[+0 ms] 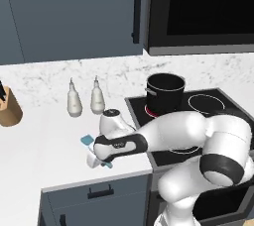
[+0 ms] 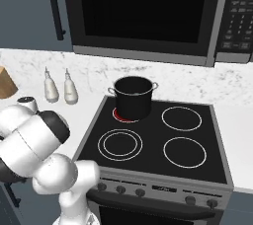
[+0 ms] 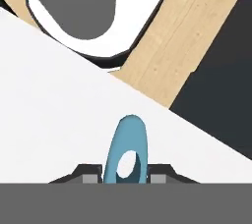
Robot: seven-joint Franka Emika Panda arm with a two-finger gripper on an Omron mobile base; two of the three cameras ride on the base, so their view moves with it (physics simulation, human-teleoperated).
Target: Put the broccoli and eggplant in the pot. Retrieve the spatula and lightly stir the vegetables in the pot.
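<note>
Light-blue spatula [image 3: 126, 155] handle clenched in pincer [image 3: 126, 178] close up, pot [image 2: 133, 96] on stove from right base

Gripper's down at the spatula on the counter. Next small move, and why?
Probably a short straight lift. In the hand view the gripper has its fingertips closed on the handle of the spatula, whose end pokes out between them over the white counter. The left base view shows the blade lying flat. Raise it clear before swinging right to the pot on the stove.
</note>
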